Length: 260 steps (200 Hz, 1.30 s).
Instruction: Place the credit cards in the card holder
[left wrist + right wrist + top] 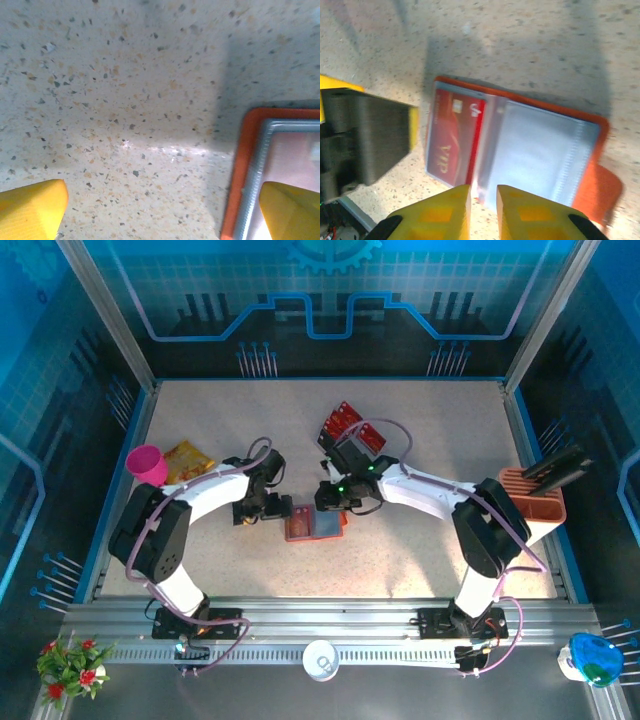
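Note:
The card holder (312,525) lies open on the table, orange-red with clear grey pockets (545,150). A red credit card (452,142) marked VIP sits in its left pocket. My right gripper (483,200) hovers at the holder's far edge over the middle fold, its yellow fingers parted by a narrow gap with nothing between them. My left gripper (165,210) stands wide open low over the table, one finger (292,210) above the holder's orange corner (247,165). More red credit cards (352,428) stand in a black stand behind the right gripper (338,505).
A pink cup (147,463) and a yellow snack bag (186,460) sit at the left, behind the left arm. An orange slotted rack (535,502) stands at the right edge. A white cup (320,658) rests on the front rail.

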Motion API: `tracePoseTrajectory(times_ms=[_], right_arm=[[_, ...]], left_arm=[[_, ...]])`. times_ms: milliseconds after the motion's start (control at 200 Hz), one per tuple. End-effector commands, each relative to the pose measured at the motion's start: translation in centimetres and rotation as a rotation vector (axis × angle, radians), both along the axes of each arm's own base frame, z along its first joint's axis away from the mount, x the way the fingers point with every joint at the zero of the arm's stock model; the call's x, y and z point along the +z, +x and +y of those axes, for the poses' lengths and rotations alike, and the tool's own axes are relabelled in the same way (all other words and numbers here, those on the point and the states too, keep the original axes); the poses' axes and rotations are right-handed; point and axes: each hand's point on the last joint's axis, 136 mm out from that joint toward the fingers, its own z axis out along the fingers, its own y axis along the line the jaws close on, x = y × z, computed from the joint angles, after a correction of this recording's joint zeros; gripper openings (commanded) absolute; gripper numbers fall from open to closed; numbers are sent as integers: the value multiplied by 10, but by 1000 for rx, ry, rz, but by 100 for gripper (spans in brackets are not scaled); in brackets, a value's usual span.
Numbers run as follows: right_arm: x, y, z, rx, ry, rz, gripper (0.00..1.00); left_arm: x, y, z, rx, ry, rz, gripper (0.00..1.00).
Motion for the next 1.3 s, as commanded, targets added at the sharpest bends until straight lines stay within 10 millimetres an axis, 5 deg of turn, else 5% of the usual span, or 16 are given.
tracePoseTrajectory(times_ms=[0, 245, 485, 890, 1296], right_arm=[[-2, -2, -22, -5, -40, -4, 23], [-12, 6, -32, 3, -58, 9, 17], [-26, 12, -23, 26, -54, 39, 11], [-41, 21, -12, 58, -64, 69, 9], [-74, 5, -4, 68, -44, 161, 6]], left_arm=[[27, 13, -12, 37, -78, -69, 99], [48, 16, -50, -31, -174, -116, 99], [37, 6, -81, -97, -190, -88, 99], [12, -4, -87, -129, -161, -44, 99], [-2, -6, -86, -152, -143, -27, 99]])
